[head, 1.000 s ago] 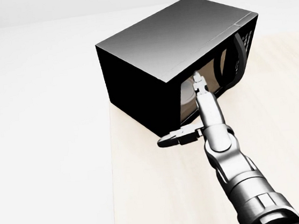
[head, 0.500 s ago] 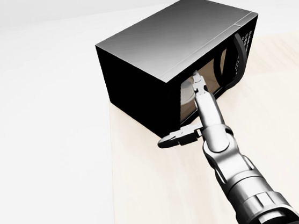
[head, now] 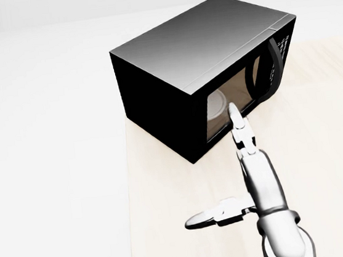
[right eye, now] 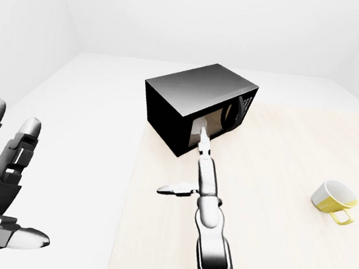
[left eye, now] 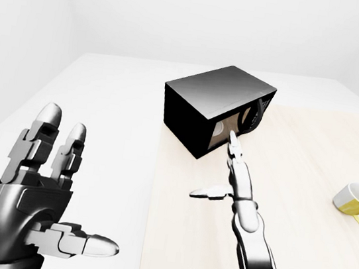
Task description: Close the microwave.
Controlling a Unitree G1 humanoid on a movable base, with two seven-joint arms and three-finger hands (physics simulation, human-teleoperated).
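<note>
One microwave is seen on the pale wooden bench, at the bench's upper left corner in the eye views. Its door side faces lower right in the head view; through the window a pale round object is visible inside, but what it is cannot be made out. Whether the door is fully seated cannot be determined from these views, since the door is seen at a steep angle.

The right hand is extended toward the door with its fingers straight and the thumb spread sideways to the left; nothing is gripped. The fingertip lies at the lower edge of the window, but contact cannot be confirmed. The right forearm is cut off by the bottom edge of the head view.

The left hand is raised at the lower left of the left-eye view, spread open and empty; it is partly cropped in the right-eye view.

One white-and-yellow cup stands upright on the bench, well apart from the microwave.
</note>
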